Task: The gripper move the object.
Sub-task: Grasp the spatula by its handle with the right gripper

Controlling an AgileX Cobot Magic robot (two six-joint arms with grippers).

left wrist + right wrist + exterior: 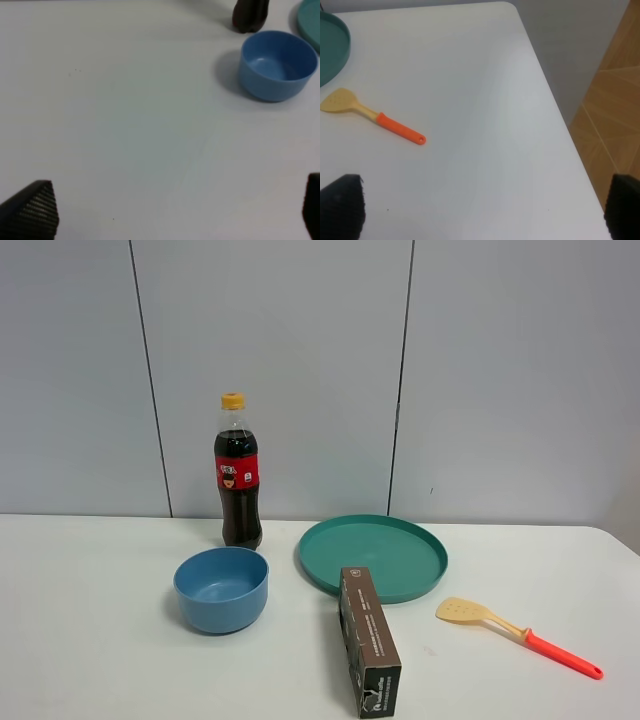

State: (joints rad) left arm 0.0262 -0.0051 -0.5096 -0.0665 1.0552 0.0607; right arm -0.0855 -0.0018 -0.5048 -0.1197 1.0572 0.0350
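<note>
The spatula [520, 633] lies flat on the right side of the white table [90, 640], just beside the rim of the green plate [372, 555] and apart from the brown box [368, 640]. Its pale slotted head points toward the plate and its orange handle runs out toward the table's near right corner. Nothing touches it.

The right gripper [480, 207] hangs above the table with its two black fingers spread wide and nothing between them. In its wrist view the spatula [375, 119] sits off to one side, not under the gap. The left gripper [170, 215] is likewise spread and empty, over bare table near the blue bowl [276, 65] (it looks to have no part in this step).

The step in hand seems to be the approach. To do it well, the right arm should bring the gap over the orange handle and turn the wrist so the fingers cross the handle rather than run along it. It should also come down low, since the handle is thin and lies flush on the table. Pinching near the handle's middle should keep the head from dipping.
</note>
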